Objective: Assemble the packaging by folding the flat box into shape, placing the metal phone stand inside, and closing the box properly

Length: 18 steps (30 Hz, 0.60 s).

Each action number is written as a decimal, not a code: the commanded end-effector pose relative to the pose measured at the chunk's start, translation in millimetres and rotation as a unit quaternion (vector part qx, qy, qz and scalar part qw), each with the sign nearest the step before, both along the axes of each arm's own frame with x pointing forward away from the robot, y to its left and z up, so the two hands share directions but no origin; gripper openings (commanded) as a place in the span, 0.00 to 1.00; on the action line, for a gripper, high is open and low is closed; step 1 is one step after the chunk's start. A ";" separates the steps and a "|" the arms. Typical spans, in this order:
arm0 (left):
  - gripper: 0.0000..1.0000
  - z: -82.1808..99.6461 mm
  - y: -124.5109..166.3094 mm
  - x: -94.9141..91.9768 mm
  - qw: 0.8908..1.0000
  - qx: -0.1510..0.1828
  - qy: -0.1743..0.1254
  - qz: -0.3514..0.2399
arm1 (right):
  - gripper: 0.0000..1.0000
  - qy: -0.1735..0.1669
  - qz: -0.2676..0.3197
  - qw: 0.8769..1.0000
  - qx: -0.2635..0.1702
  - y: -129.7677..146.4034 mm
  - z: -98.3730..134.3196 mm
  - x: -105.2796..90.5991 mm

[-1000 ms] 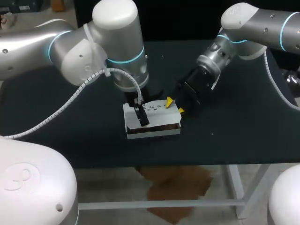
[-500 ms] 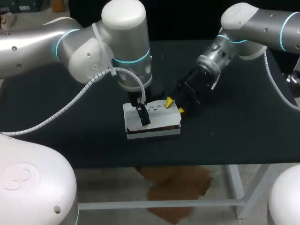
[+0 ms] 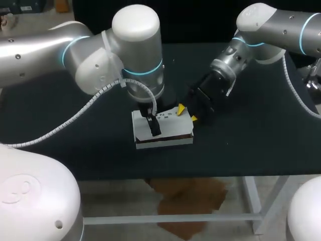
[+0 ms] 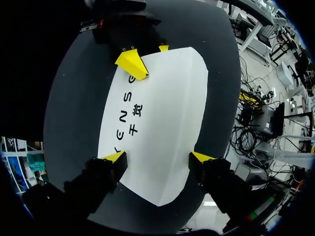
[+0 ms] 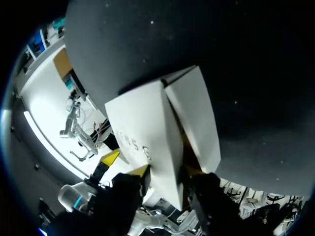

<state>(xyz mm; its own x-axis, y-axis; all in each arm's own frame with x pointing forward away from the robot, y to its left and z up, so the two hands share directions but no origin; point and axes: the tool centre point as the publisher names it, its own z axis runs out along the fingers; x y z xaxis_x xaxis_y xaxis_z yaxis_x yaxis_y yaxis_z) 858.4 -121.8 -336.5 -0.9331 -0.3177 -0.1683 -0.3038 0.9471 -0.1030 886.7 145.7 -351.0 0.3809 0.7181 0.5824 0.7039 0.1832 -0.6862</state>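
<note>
Centrally, one white box, one left claw spread wide, one right claw pinching it

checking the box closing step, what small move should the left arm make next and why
Probably press the left end effector straight down on the white box. It hangs open over the top panel, and a dark gap shows along the box's front under that panel, so it looks not fully shut. The right end effector is at the far right corner.
</note>
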 end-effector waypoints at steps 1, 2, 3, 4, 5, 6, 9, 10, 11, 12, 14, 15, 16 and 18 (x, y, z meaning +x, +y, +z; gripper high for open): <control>0.84 -2.4 -3.2 -0.2 1.000 0.002 -0.013 0.001 | 0.46 0.002 0.003 1.000 0.001 0.4 -0.3 1.5; 0.85 -2.6 -3.4 0.3 1.000 0.002 -0.021 0.004 | 0.46 0.002 0.004 1.000 0.001 0.3 -0.1 1.6; 0.84 -2.7 -3.6 0.7 1.000 0.001 -0.022 0.004 | 0.46 0.002 0.004 1.000 0.002 0.2 -0.1 1.7; 0.84 -2.9 -4.0 1.0 1.000 0.004 -0.029 0.005 | 0.46 0.002 0.004 1.000 0.002 0.2 0.0 1.8; 0.81 -3.5 -4.6 1.3 0.999 0.005 -0.031 0.006 | 0.46 0.002 0.005 1.000 0.002 0.2 0.0 1.8; 0.77 -4.0 -5.1 1.5 0.999 0.005 -0.033 0.005 | 0.46 0.002 0.005 1.000 0.002 0.2 0.0 1.9; 0.69 -5.3 -6.4 2.2 0.999 0.005 -0.043 0.009 | 0.46 0.002 0.006 1.000 0.002 0.2 0.2 2.0; 0.69 -5.8 -7.0 2.2 0.999 0.008 -0.050 0.012 | 0.46 0.002 0.007 1.000 0.002 0.2 0.3 2.1; 0.69 -6.2 -7.4 2.3 0.998 0.007 -0.054 0.012 | 0.46 0.002 0.007 1.000 0.002 0.4 0.6 2.1; 0.63 -6.2 -7.5 2.1 0.998 0.007 -0.058 0.014 | 0.46 0.002 0.007 1.000 0.002 0.4 1.0 2.1; 0.49 -6.3 -7.6 2.0 0.998 0.006 -0.060 0.015 | 0.46 0.001 0.008 1.000 0.002 0.3 1.5 2.2; 0.49 -6.3 -7.7 1.7 0.998 0.007 -0.063 0.016 | 0.46 0.001 0.008 1.000 0.001 0.3 1.6 2.2; 0.49 -6.5 -7.8 1.4 0.998 0.006 -0.063 0.017 | 0.46 0.000 0.008 1.000 0.001 0.3 1.8 2.2; 0.45 -6.9 -8.1 0.7 0.997 0.007 -0.069 0.019 | 0.46 0.000 0.008 1.000 0.001 0.5 2.2 2.0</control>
